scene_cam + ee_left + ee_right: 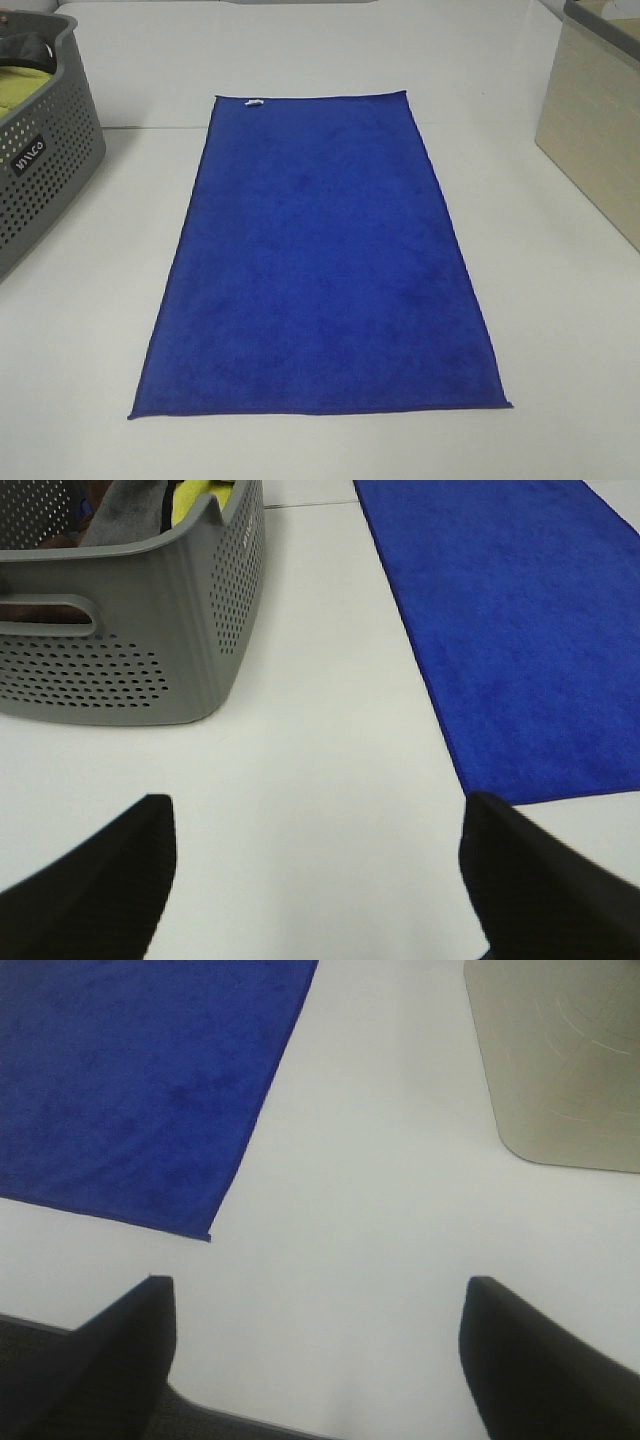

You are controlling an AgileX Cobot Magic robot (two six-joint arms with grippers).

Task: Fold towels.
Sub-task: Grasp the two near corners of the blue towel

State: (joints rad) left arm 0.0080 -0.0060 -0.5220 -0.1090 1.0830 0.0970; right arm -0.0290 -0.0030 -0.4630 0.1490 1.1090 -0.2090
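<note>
Nearest, the left jaws and the right jaws are being held wide apart over bare worktop (560, 330), and nothing is being gripped by either pair. The left pair is being kept at about 7 o'clock of the towel, the right pair at about 5 o'clock.

Just beyond them, the blue towel (320, 270) is being shown spread fully flat in the middle of the worktop, with its long sides running from 6 to 12 o'clock. No crease or doubled layer is being shown, so folding is being judged as not yet begun, and every fold is remaining to be made.

At the far hem, toward 11 o'clock, a small white tag (253, 102) is being shown. A grey perforated basket (50, 170) is being kept at 9 to 10 o'clock, well apart from the towel, with a yellow-green cloth (20, 90) inside. A beige bin (590, 130) is being kept at 2 o'clock.

Being counted are one towel, one tag, one basket, one bin and two pairs of jaws. The number of cloths in the basket cannot be told.
</note>
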